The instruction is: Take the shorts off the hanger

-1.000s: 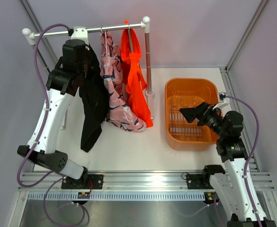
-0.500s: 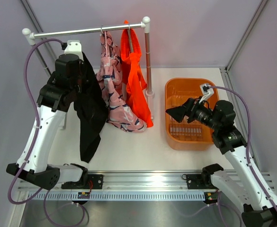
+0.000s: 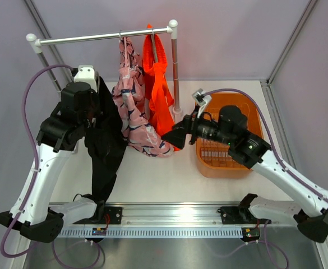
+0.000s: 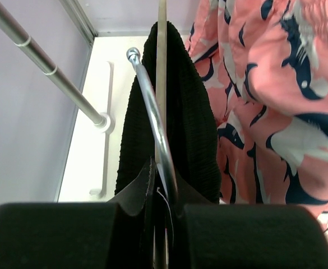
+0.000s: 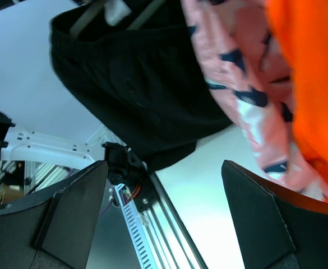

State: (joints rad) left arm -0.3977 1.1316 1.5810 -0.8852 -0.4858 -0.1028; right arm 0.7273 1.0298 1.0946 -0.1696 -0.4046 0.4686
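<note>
Below the rail point(image 3: 102, 37), the left hand point(image 4: 162, 224) was clamped on the hanger point(image 4: 148, 98) of the black shorts point(image 3: 105, 151), apparently holding them free for the right hand point(image 5: 164, 224), spread open, while the pink shorts point(image 3: 131, 106) and orange shorts point(image 3: 159, 95) hung from the rail.

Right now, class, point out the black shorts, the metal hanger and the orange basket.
black shorts point(image 3: 105, 145), top external view, middle of the hanging cloth.
metal hanger point(image 4: 150, 106), left wrist view, curved wire.
orange basket point(image 3: 220, 171), top external view, near wall.
</note>
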